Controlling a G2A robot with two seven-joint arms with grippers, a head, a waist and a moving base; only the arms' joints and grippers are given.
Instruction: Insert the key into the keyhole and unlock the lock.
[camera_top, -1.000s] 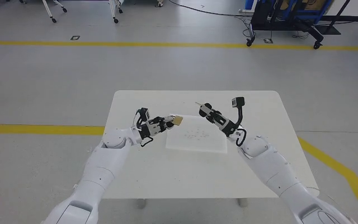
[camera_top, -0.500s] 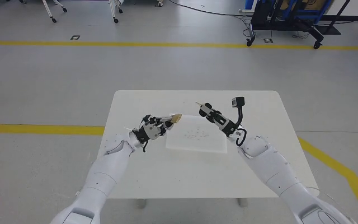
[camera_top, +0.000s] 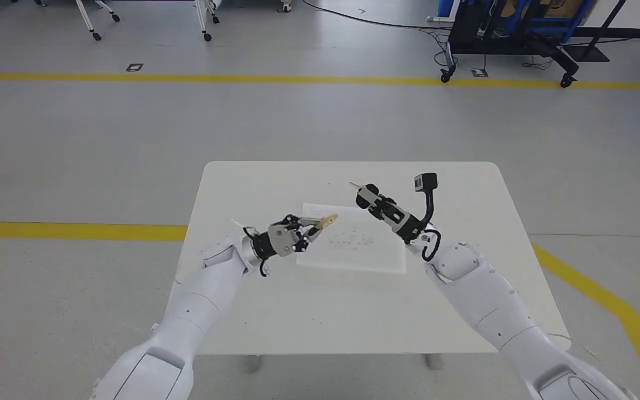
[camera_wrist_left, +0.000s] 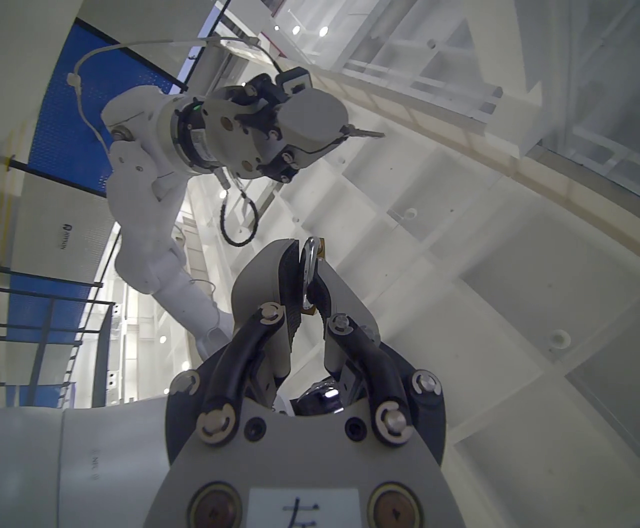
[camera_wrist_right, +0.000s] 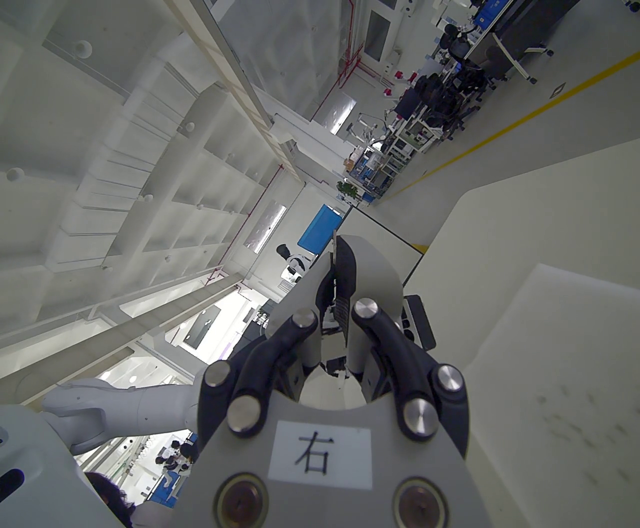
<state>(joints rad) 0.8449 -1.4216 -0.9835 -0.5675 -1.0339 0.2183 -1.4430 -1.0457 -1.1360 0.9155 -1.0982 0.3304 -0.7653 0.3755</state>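
Left jaws are shut tight on the small brass padlock with a silver steel shackle (camera_wrist_left: 308, 267). The left wrist view gives the grip detail: the ribbed black pads (camera_wrist_left: 289, 280) pinch the shackle loop edge-on, and a sliver of brass body pokes out past the tips. In the top view the padlock (camera_top: 326, 219) reads as a brass block sticking out beyond the fingertips. It is held in the air over the left edge of the mat, body end aimed toward the other arm. Can't tell which way the keyhole faces.

Right jaws are shut on the small silver metal key (camera_wrist_left: 367, 133). The left wrist view looks across at that arm and catches the key blade side-on, projecting clear of the tips. In the right wrist view the key (camera_wrist_right: 332, 250) is edge-on, just a thin line between the black pads (camera_wrist_right: 344, 280). The top view puts the key (camera_top: 354, 185) above the far edge of the mat, tip pointing away from the robot and toward its left.

Key and padlock are near each other but apart, not touching.

Under both is a thin white rectangular mat with grey scuff marks (camera_top: 350, 255), lying flat mid-way across the white desk (camera_top: 460, 300). The right wrist view shows the mat (camera_wrist_right: 560, 380) as a slightly raised slab on the desk (camera_wrist_right: 520, 220).
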